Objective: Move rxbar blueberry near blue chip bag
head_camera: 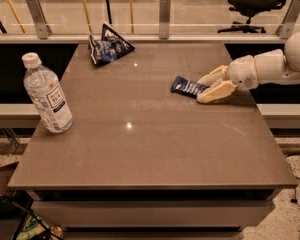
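Observation:
The rxbar blueberry, a small flat dark blue wrapper with white print, lies flat on the table right of centre. My gripper reaches in from the right at table height. Its two cream fingers are closed, one on each side of the bar's right end. The bar rests on the table. The blue chip bag, wrinkled, dark blue and black with a pointed corner, lies at the far left of the table, well away from the bar.
A clear water bottle with a white cap stands upright near the table's left edge. A glass railing with metal posts runs behind the table. An office chair stands at the far right.

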